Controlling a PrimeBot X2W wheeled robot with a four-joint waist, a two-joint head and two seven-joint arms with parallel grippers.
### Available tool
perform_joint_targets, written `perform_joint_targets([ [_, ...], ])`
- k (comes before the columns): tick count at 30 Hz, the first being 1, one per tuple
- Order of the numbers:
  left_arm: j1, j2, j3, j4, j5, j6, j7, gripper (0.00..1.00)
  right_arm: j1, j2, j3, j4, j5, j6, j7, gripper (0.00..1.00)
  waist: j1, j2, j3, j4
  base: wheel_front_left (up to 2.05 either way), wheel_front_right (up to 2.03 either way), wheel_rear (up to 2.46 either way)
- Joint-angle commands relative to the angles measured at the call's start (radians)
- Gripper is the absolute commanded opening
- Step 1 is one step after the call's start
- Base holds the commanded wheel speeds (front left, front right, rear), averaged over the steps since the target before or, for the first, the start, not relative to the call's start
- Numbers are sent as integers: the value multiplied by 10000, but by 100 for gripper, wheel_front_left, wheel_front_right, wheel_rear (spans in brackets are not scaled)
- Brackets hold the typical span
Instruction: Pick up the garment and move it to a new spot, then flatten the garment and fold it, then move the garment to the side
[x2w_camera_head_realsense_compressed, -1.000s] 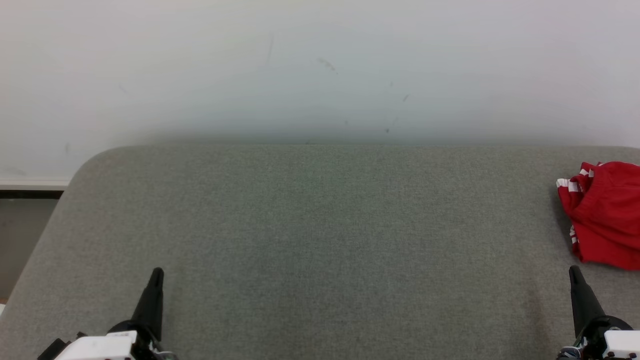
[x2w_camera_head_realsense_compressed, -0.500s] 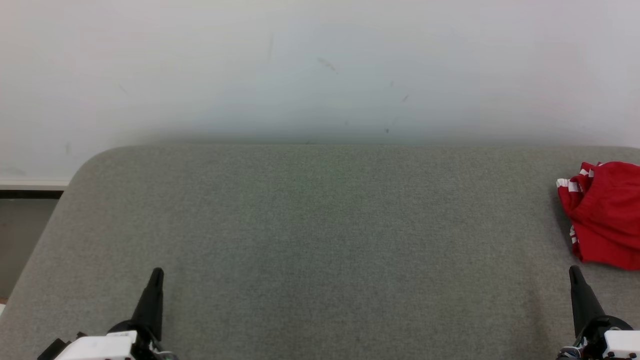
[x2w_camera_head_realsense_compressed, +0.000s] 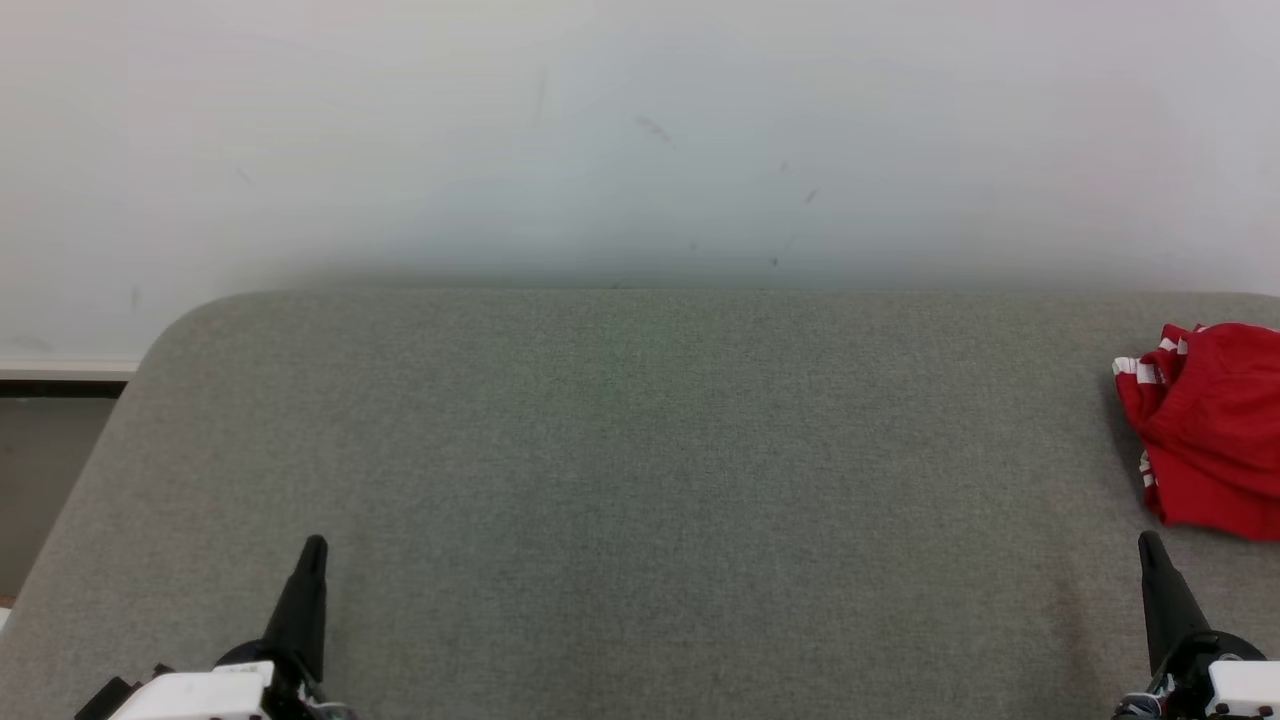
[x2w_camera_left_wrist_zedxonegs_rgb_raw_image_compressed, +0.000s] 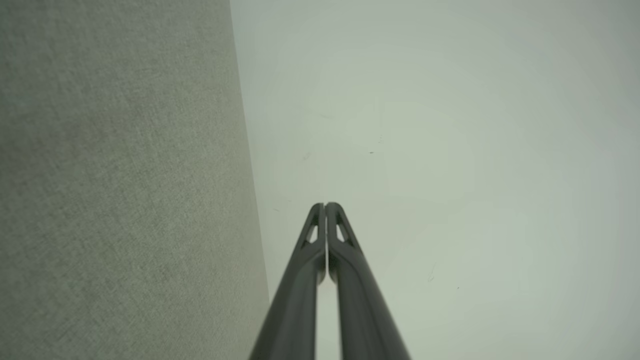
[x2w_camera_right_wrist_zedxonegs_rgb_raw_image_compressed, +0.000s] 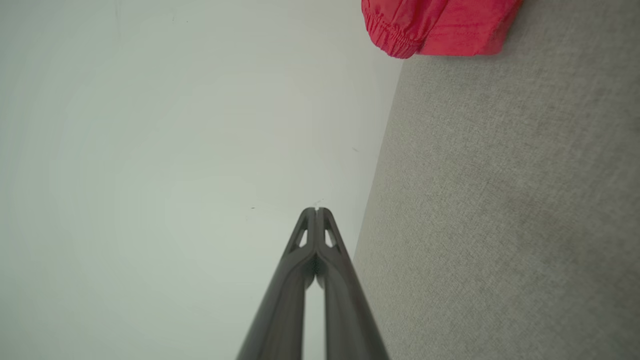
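1 red garment (x2w_camera_head_realsense_compressed: 1215, 430) lies near right gripper (x2w_camera_head_realsense_compressed: 1149, 541).

Grey padded table (x2w_camera_head_realsense_compressed: 620, 480) — crumpled red garment (x2w_camera_head_realsense_compressed: 1215, 430) at right edge.

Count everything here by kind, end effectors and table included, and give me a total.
Red garment, white-striped: 1
End effectors: 2 (left end effector, right end effector, both shut)
Grey table: 1
Total: 4
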Motion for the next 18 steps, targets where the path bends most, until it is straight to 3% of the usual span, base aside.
perform_joint_targets([
  [1, -80, 63, 14, -3, -141, -64, 38, 0, -124, 20, -50, 22, -59, -21, 22, 0, 0, 0, 0, 0, 0, 0, 0],
  [18, -79, 63, 14, -3, -142, -64, 37, 0, -124, 24, -57, 22, -69, -21, 29, 0, 0, 0, 0, 0, 0, 0, 0],
])
